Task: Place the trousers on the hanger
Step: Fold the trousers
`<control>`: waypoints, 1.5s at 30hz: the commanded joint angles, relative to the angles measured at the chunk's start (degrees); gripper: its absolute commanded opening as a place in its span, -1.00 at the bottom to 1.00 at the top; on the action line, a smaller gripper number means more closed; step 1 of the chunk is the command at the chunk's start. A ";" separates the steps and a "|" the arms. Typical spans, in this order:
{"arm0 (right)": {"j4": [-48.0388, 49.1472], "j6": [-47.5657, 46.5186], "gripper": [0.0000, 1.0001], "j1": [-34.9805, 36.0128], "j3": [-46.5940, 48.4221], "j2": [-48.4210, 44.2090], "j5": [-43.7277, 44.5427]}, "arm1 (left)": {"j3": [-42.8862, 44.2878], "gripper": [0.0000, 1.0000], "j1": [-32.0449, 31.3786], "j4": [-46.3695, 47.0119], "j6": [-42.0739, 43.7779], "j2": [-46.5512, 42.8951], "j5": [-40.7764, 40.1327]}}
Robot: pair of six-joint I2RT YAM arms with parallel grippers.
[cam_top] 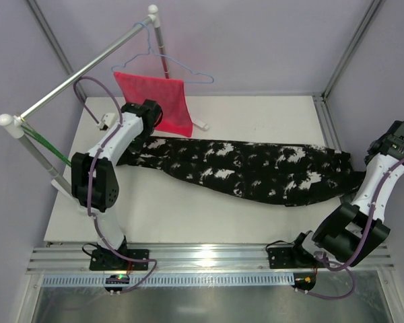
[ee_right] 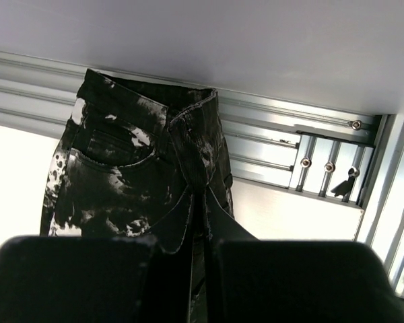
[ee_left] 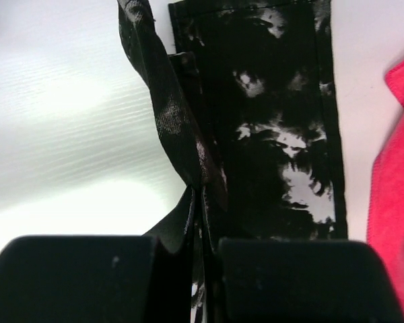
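Note:
The black trousers with white splotches [cam_top: 246,169] lie stretched across the table from left to right. My left gripper [cam_top: 143,132] is shut on the leg end [ee_left: 188,134] at the far left. My right gripper [cam_top: 372,161] is shut on the waistband end [ee_right: 188,141] at the right. The wrist views show both jaws pinching folds of the fabric. The green hanger [cam_top: 48,148] shows only as thin green wire by the rack's left post, mostly hidden behind the left arm.
A clothes rack with a silver bar [cam_top: 87,67] stands at the back left. A pale blue wire hanger [cam_top: 182,67] hangs on it with a red mesh cloth [cam_top: 158,101]. Aluminium frame rails [cam_top: 209,256] run along the near and right table edges.

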 commanded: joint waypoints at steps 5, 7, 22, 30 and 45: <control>4.15 0.96 -0.92 0.17 4.19 2.62 3.61 | 6.92 -0.99 2.16 -2.04 -2.43 3.34 -3.66; 4.33 1.31 -0.92 0.08 4.54 2.98 3.87 | 7.45 -0.99 2.86 -1.77 -2.08 3.95 -2.96; 10.47 2.28 -0.92 0.34 1.21 1.57 -2.98 | 9.56 -1.00 2.60 -0.72 0.91 9.93 3.46; 7.51 2.28 -0.92 0.52 4.62 3.24 0.44 | 15.52 -0.99 7.07 -3.08 1.88 14.15 5.39; 18.46 7.02 -0.92 1.22 0.94 4.12 -7.02 | 31.53 -0.99 8.66 -3.44 5.65 23.11 2.14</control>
